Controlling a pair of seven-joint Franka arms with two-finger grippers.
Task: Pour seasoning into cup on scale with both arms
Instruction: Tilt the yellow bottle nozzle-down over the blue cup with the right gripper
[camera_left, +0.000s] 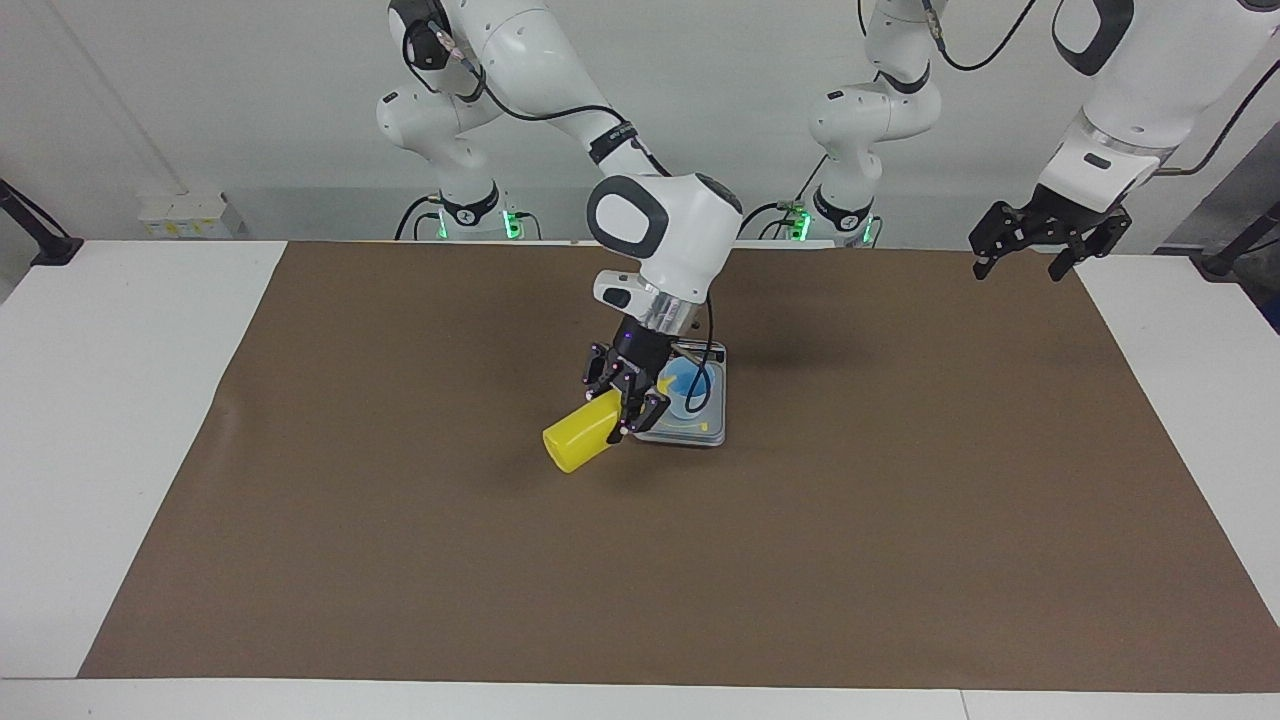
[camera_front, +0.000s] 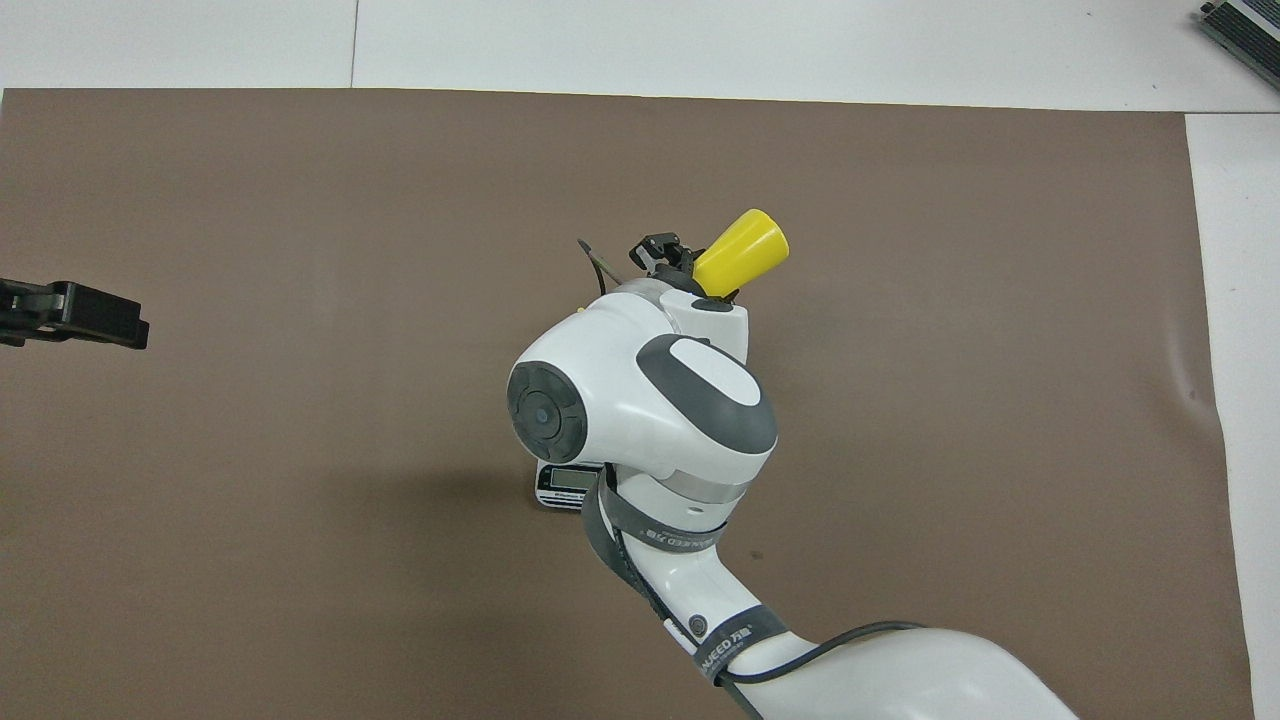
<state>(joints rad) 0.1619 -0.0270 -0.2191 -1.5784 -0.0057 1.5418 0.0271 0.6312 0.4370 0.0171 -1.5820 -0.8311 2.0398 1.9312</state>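
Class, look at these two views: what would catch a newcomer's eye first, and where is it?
The bright yellow seasoning bottle, tipped on its side in the right gripper, nozzle toward the light-blue cup on the scale mid-table. The left gripper waits over the mat's edge.

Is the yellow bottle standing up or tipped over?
Tipped. The right gripper holds the yellow bottle on its side, bottom end raised outward, nozzle end toward the blue cup on the scale.
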